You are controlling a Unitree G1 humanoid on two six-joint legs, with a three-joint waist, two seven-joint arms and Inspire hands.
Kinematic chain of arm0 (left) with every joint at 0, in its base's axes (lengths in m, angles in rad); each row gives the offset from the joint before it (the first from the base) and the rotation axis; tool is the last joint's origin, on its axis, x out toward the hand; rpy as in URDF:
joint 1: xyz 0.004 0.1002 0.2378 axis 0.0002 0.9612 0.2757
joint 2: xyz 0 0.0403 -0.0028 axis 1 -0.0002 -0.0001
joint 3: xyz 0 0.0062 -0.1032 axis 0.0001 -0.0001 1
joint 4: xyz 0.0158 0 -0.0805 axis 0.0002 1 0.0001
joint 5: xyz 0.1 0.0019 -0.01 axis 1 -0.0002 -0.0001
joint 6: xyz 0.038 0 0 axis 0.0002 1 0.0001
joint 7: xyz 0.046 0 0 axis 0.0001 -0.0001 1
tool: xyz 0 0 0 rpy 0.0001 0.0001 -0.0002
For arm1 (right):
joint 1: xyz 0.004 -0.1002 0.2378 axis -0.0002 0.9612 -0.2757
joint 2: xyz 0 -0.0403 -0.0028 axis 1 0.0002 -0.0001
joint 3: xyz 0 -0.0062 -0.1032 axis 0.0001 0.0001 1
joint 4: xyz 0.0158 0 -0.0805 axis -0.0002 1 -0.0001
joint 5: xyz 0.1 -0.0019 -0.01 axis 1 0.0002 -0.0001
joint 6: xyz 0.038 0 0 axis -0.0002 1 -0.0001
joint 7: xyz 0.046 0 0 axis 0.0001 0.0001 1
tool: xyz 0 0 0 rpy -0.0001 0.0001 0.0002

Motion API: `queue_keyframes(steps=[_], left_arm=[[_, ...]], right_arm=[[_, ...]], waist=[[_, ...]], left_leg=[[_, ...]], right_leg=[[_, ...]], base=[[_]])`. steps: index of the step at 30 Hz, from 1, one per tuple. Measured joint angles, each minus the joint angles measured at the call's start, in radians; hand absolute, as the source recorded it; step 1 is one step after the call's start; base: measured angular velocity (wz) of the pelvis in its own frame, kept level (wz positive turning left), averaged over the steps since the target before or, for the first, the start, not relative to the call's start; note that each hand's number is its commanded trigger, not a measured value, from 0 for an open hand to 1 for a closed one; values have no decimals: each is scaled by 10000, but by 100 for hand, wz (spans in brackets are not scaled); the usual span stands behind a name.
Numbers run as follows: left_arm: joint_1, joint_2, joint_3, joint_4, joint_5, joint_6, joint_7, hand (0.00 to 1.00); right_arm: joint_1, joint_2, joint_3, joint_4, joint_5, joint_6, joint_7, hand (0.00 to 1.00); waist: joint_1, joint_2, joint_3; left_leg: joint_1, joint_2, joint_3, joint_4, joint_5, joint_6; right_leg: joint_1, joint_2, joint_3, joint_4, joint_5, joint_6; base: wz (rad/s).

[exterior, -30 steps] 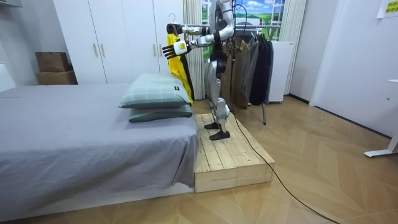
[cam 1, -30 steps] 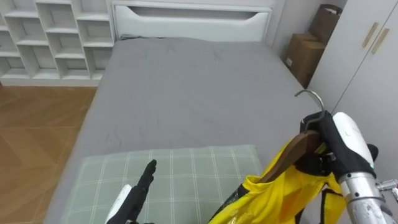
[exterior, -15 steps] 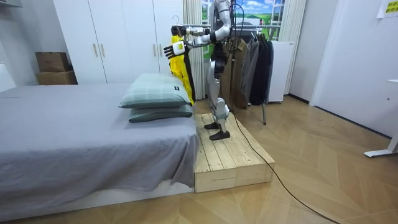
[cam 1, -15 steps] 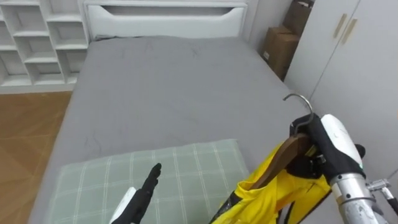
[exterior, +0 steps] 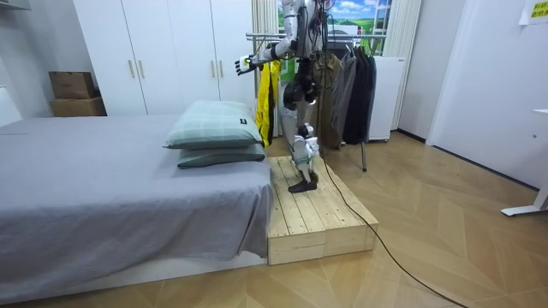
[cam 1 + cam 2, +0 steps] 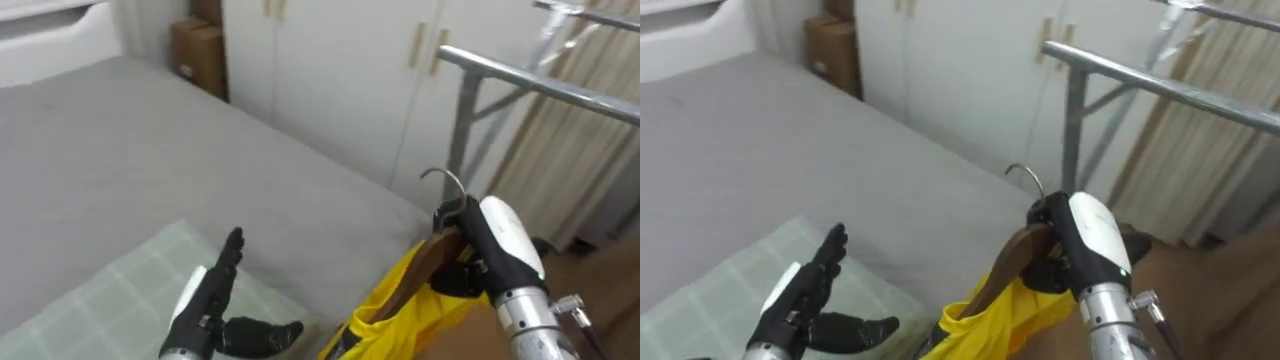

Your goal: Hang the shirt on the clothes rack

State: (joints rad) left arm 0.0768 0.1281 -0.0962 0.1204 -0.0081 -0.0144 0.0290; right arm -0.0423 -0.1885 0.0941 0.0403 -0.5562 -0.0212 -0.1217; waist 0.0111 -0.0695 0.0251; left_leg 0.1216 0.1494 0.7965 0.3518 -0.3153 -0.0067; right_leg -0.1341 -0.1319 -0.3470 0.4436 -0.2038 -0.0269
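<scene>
A yellow garment (image 6: 395,300) hangs on a brown wooden hanger (image 6: 425,262) with a metal hook (image 6: 447,182) on top. My right hand (image 6: 478,252) is shut on the hanger just under the hook, at the lower right. The clothes rack's metal rail (image 6: 535,82) runs above and behind it, apart from the hook. My left hand (image 6: 212,300) is open over the checked pillow, fingers straight, holding nothing. In the room view I stand on a wooden platform (image 5: 312,210) by the bed, with the yellow garment (image 5: 267,96) held up beside the rack (image 5: 351,81) of dark clothes.
A grey bed (image 6: 120,150) and a green checked pillow (image 6: 90,305) lie below my left hand. White wardrobe doors (image 6: 330,70) stand behind the bed, with a cardboard box (image 6: 198,55) beside them. Curtains (image 6: 590,150) hang behind the rail.
I have turned to my right, so the view has swung from the bed's head to the wardrobe and rack rail. The garment has come round with me toward the rack.
</scene>
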Motion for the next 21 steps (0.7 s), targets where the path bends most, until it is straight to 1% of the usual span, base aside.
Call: queue_keyframes(steps=[1,2,3,4,5,6,7,8,9,10,11,12,13,14,15,16,17,18,19,20,21], left_arm=[[-1,-7,63,-2,-27,1,24,0],[-14,-1,67,-6,-35,0,26,0],[-75,-27,66,-7,-33,-3,21,0],[-124,-85,64,-6,-65,-6,-4,0],[-112,-110,64,-6,-166,-7,-11,0],[-63,-177,65,-4,-319,-6,-5,0],[-34,-197,57,4,-328,-5,7,0],[6,-224,24,58,-337,-2,26,0],[18,-235,-42,71,-384,10,33,0],[21,-256,-85,58,-369,10,33,0],[28,-277,-99,57,-379,10,45,0],[73,-288,-207,58,-386,10,136,0],[105,-305,-344,57,-396,11,212,0],[126,-353,-386,56,-384,10,241,0],[127,-480,-406,56,-346,5,310,0],[128,-575,-408,56,-313,3,387,0],[138,-622,-416,58,-312,3,431,0],[151,-701,-440,67,-313,3,486,0],[134,-712,-458,75,-327,-1,489,0],[132,-705,-463,81,-331,-1,489,0],[135,-678,-472,114,-346,2,514,0]], right_arm=[[-1,11,-4,3,20,1,-4,100],[-2,9,-33,2,14,1,-4,100],[-9,14,-146,-3,-39,0,-4,100],[-26,21,-303,-11,-125,1,4,100],[-53,19,-354,-19,-225,1,16,100],[-161,18,-395,-56,-413,2,38,100],[-227,17,-393,-82,-449,3,49,100],[-358,12,-392,-104,-364,2,53,100],[-450,-9,-392,-157,-257,7,52,100],[-494,-25,-392,-296,-246,17,46,100],[-502,-32,-384,-383,-244,34,40,100],[-506,-39,-360,-554,-246,67,9,100],[-512,-42,-354,-627,-252,67,-76,100],[-520,-45,-362,-632,-265,65,-118,100],[-556,-47,-367,-630,-366,65,-216,100],[-555,-48,-364,-630,-445,62,-297,100],[-551,-56,-368,-631,-486,63,-307,100],[-534,-49,-396,-631,-630,66,-327,100],[-510,-48,-393,-643,-722,75,-399,100],[-509,-46,-390,-648,-735,76,-447,100],[-489,-38,-373,-657,-776,84,-559,100]], waist=[[-114,72,10],[-229,96,-1],[-442,92,-3],[-485,66,-10],[-472,55,-18],[-399,41,-27],[-345,33,-28],[-327,16,-37],[-343,-12,-57],[-327,-20,-77],[-303,-28,-83],[-189,-64,-95],[-62,-117,-114],[-40,-105,-135],[12,-69,-159],[47,-47,-183],[29,-29,-194],[-118,68,-257],[-252,58,-265],[-317,64,-263],[-354,68,-263]], left_leg=[[-190,268,-422,357,-54,-107],[-243,396,-467,527,-78,-149],[-257,563,-462,831,-100,-186],[-280,676,-411,1058,-101,-189],[-290,709,-412,1166,-101,-189],[-318,774,-451,1439,-98,-193],[-334,816,-488,1613,-97,-195],[-382,860,-775,1945,-91,-202],[-503,849,-1218,2305,-58,-245],[-800,799,-2054,2587,-54,-214],[-894,713,-2540,2580,-109,-235],[-1034,406,-3326,2121,-183,-170],[-1214,60,-3865,1527,-166,-201],[-1319,-83,-4097,1236,-140,-244],[-1516,-293,-4552,604,28,-368],[-1715,-616,-5015,43,453,-349],[-1752,-707,-5178,-123,726,-314],[-1748,-848,-5346,-326,1223,-162],[-1525,-931,-5242,-583,1322,-125],[-1435,-956,-5179,-704,1340,-111],[-1262,-973,-5004,-885,1354,-108]], right_leg=[[185,242,-142,-382,148,-139],[228,348,-155,-503,192,-175],[218,459,-145,-519,195,-210],[90,495,-101,-376,144,-293],[12,501,-57,-260,94,-364],[-160,490,-15,21,-43,-497],[-232,486,21,135,-125,-565],[-284,502,198,281,-292,-666],[-295,565,413,403,-419,-703],[-265,711,681,397,-478,-760],[-247,798,846,373,-498,-776],[-179,898,1140,255,-468,-829],[-126,975,1470,94,-358,-843],[-84,1008,1563,-31,-264,-843],[-16,1041,1700,-243,-107,-882],[-9,1081,1971,-344,-13,-842],[-6,1091,2110,-362,14,-808],[15,1139,2245,-450,59,-743],[43,1132,2412,-519,98,-666],[75,1138,2471,-593,123,-627],[118,1182,2634,-748,175,-572]], base=[[-89],[-43],[-31],[-37],[-57],[-57],[-73],[-57],[-54],[-37],[-56],[-77],[-86],[-85],[-81],[-75],[-59],[-39],[-32],[-34],[-31]])
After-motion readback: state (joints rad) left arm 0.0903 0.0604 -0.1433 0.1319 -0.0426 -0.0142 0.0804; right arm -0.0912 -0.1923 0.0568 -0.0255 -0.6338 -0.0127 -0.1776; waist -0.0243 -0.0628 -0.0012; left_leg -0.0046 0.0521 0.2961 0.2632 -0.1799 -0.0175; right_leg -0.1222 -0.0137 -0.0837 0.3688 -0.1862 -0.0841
